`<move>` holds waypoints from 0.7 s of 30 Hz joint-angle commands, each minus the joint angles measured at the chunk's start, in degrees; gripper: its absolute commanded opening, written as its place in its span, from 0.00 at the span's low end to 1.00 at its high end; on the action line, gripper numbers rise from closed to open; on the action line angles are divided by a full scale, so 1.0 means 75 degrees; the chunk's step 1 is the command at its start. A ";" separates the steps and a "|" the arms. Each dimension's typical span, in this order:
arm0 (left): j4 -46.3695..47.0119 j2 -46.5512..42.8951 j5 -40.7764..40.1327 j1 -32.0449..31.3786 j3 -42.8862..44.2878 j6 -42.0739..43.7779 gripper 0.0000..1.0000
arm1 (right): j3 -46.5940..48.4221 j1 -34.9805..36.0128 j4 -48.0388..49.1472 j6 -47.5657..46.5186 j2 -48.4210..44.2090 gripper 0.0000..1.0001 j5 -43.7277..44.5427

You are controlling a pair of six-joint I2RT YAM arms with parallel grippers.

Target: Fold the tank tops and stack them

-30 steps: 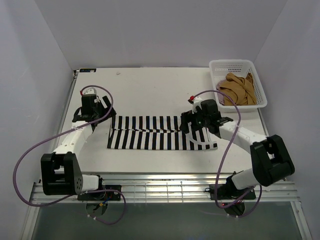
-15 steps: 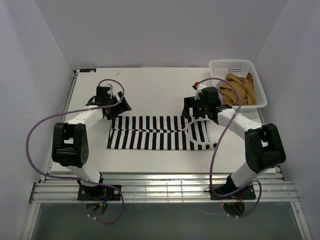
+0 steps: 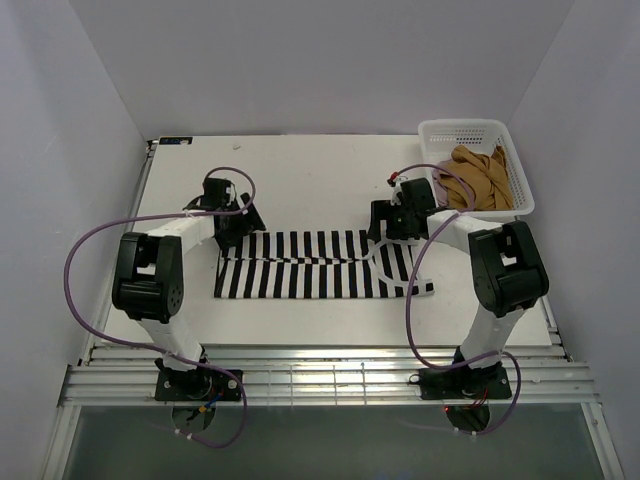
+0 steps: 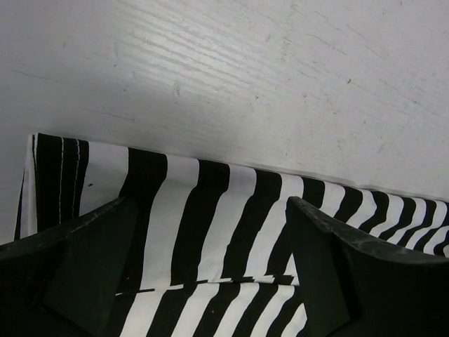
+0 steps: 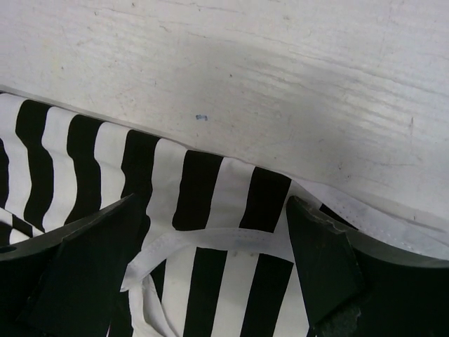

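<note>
Left gripper [image 3: 232, 218]: placed over the far left corner of the black-and-white horizontally striped cloth tank top [image 3: 300, 265]. Its jaws are spread wide and nothing is held. In the left wrist view its fingers [image 4: 84, 246] are seen straddling the hem corner. Contact with the cloth cannot be told.

Striped top: laid flat as a long band across the middle of the white table [image 3: 300, 175], with the hem toward the left edge and the white-bound straps toward the right edge. A cloth edge is seen running along the band, so one lengthwise fold is judged made.

Right gripper [image 3: 392, 222]: placed over the band's far right corner, at the strap end. Its jaws are also spread wide and nothing is gripped.

White plastic mesh basket [image 3: 470, 128]: set at the far right corner of the table. A plain tan-brown cloth tank top [image 3: 478, 180] is crumpled inside it, unfolded. A pinkish cloth can be made out beside it.

Progress: judged early. The first top is only partly folded and nothing is stacked. The further folds and the remaining tops are left to do.
</note>
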 commanded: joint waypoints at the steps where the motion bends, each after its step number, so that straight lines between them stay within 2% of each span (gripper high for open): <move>1: -0.0497 -0.0508 -0.0655 0.0037 -0.0559 -0.0474 0.98 | 0.0034 -0.0030 0.0056 0.0047 0.0559 0.90 -0.0404; 3: -0.0778 -0.0685 -0.0668 0.0037 -0.0819 -0.0918 0.98 | 0.0197 -0.0030 0.0104 0.0128 0.0758 0.90 -0.0766; 6: -0.1468 -0.1106 -0.1335 0.0037 -0.1229 -0.1493 0.98 | 0.0946 0.0017 -0.0024 0.0234 0.1321 0.90 -0.1037; 10: -0.1950 -0.1821 -0.1033 0.0014 -0.1954 -0.2767 0.98 | 0.2898 0.0216 -0.0328 0.0328 0.2583 0.90 -0.1611; 13: -0.1986 -0.2862 -0.0878 -0.0290 -0.2552 -0.3845 0.98 | 0.3992 0.0474 -0.0656 0.0468 0.3625 0.90 -0.1905; 14: -0.2044 -0.3144 -0.0984 -0.0500 -0.2914 -0.4024 0.98 | 0.4877 0.0614 -0.0808 0.0492 0.3886 0.90 -0.1871; 18: -0.2442 -0.4257 -0.0962 -0.0665 -0.3608 -0.4833 0.98 | 0.7093 0.0837 -0.1465 0.0655 0.5093 0.90 -0.1975; 21: -0.2478 -0.4506 -0.0926 -0.1028 -0.3959 -0.5291 0.98 | 0.7848 0.1001 -0.1232 0.0925 0.5599 0.90 -0.2267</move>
